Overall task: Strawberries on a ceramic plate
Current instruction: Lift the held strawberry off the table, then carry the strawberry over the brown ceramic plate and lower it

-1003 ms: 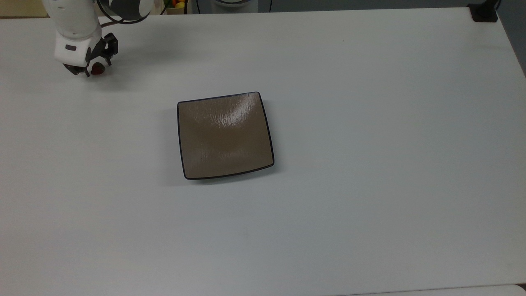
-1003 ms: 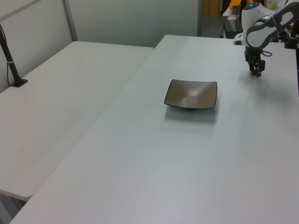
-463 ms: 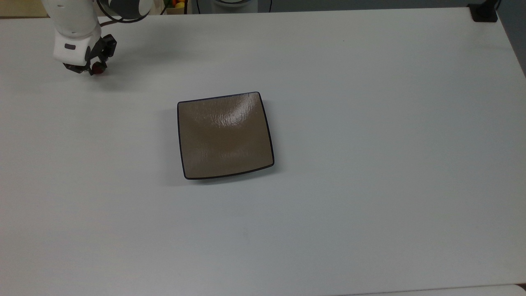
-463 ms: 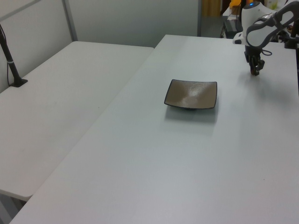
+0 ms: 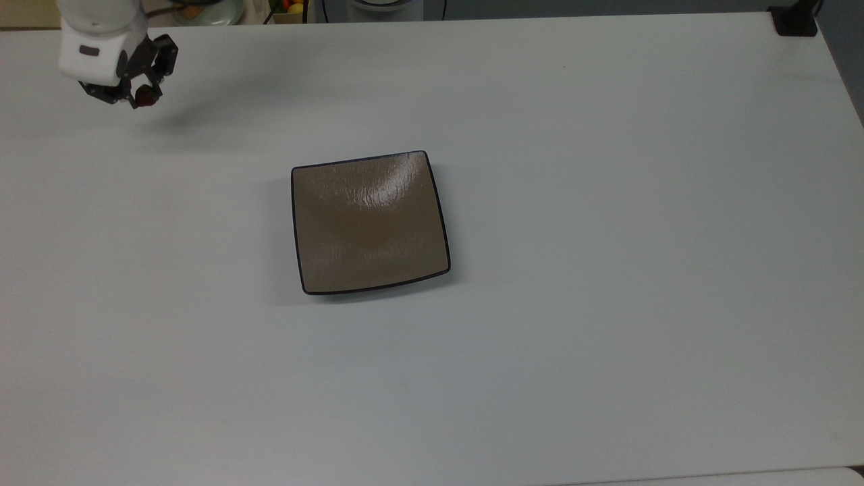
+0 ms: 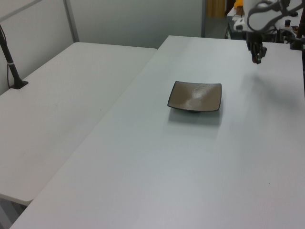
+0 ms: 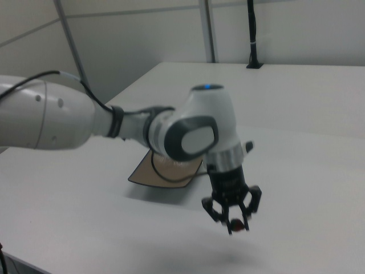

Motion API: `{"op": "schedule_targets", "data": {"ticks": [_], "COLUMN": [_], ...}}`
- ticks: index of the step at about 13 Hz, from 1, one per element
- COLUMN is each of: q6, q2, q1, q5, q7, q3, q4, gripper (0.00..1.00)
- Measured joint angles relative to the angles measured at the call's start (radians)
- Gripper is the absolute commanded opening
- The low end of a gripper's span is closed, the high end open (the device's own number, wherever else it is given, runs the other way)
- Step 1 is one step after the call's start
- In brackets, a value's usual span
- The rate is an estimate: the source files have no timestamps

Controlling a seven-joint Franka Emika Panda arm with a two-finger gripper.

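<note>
A square glossy tan-brown ceramic plate (image 5: 370,223) with a thin dark rim lies near the table's middle, seen too in the left view (image 6: 195,96) and partly behind the arm in the right view (image 7: 149,172). Its dished centre is bare. My gripper (image 5: 138,96) hangs above the table at the top view's far left, well away from the plate. It is shut on a small red strawberry (image 5: 145,97), which shows red between the fingertips in the right view (image 7: 237,225). In the left view the gripper (image 6: 257,58) hovers at the far right.
The white table (image 5: 607,270) stretches wide around the plate. A black post base (image 5: 795,20) stands at the top view's upper right corner. A second white table (image 6: 62,95) adjoins on the left view's left, with a black pole (image 6: 10,62).
The gripper has risen off the table with the strawberry and drifted toward the top view's upper left. The plate has not moved.
</note>
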Motion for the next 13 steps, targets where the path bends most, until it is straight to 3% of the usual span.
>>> {"op": "schedule_targets", "data": {"ticks": [4, 8, 13], "q6": [-0.193, -0.202, -0.202], "q2": [-0.028, -0.03, -0.029], "q1": [0.027, 0.037, 0.039], "q5": [0.158, 0.176, 0.177], "q7": [0.072, 0.4, 0.714], "q3": [0.018, 0.136, 0.281], "q4": [0.16, 0.238, 0.257], "gripper": [0.13, 0.13, 0.13]}}
